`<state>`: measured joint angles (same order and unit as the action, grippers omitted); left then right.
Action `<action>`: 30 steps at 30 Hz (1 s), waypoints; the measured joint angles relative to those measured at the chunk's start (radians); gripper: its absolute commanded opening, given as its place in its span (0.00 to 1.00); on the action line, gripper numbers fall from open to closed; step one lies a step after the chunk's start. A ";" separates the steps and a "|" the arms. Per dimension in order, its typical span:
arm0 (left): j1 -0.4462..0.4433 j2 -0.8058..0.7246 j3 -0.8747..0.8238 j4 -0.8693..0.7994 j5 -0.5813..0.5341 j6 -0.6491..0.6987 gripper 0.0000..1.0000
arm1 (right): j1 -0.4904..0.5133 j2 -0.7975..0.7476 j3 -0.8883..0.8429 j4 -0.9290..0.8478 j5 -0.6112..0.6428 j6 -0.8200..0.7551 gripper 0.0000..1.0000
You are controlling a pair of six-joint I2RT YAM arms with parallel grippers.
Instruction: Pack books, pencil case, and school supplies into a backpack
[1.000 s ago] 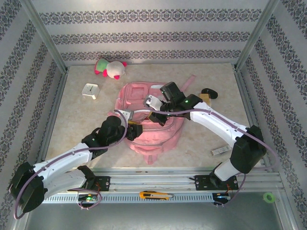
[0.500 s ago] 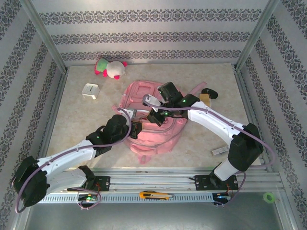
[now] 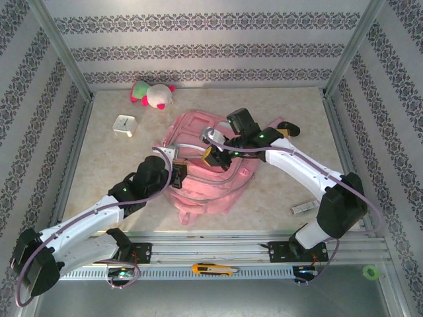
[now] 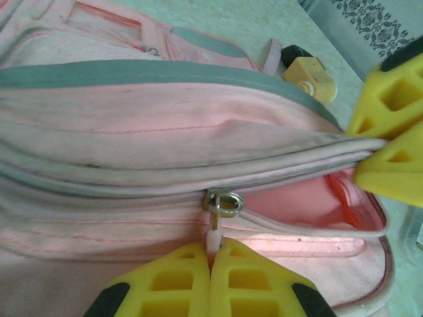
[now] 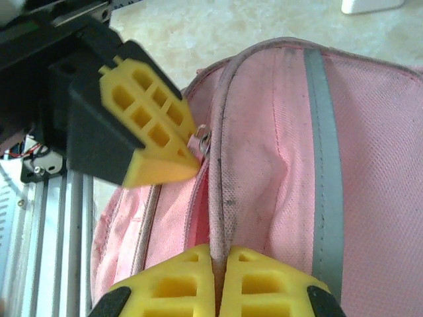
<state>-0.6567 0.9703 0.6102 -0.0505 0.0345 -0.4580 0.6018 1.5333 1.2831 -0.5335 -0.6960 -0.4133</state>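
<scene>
**Top view with both wrist views.** The large pink fabric backpack lies at the middle of the table, its long axis running roughly from 12 to 6 o'clock. The left gripper, at the bag's 9 o'clock edge, has its yellow jaws pressed together on the small white zip pull, which hangs from a metal ring on the slider. The right gripper, just beside it toward 2 o'clock, is likewise clamped, pinching the fabric rim of the main opening. In the left wrist view the track is parted toward 3 o'clock of the slider. There the pink lining shows, and the right gripper's yellow fingers hold the rim. Toward 9 o'clock the teeth are meshed. On this evidence the pull must travel toward 9 o'clock, away from the right gripper, which serves as the anchor. Loose supplies lie outside the bag: a short pale grey-white bar at its 4 o'clock, well apart, and a small yellow-and-black piece on the near rail at 6 o'clock.
</scene>
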 measured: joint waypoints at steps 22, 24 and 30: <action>0.301 0.145 0.070 -0.098 0.184 0.365 0.27 | -0.060 -0.048 -0.005 -0.148 -0.062 -0.351 0.00; 0.320 0.164 0.087 -0.097 0.188 0.417 0.42 | -0.064 -0.048 -0.005 -0.159 -0.075 -0.357 0.00; 0.346 0.128 0.103 -0.122 0.329 0.655 0.66 | -0.085 -0.037 0.022 -0.205 -0.107 -0.377 0.00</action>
<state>-0.3103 1.0985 0.7128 -0.1726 0.3634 0.1974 0.5163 1.4967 1.3052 -0.7383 -0.8028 -0.7906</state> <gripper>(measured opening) 0.604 0.042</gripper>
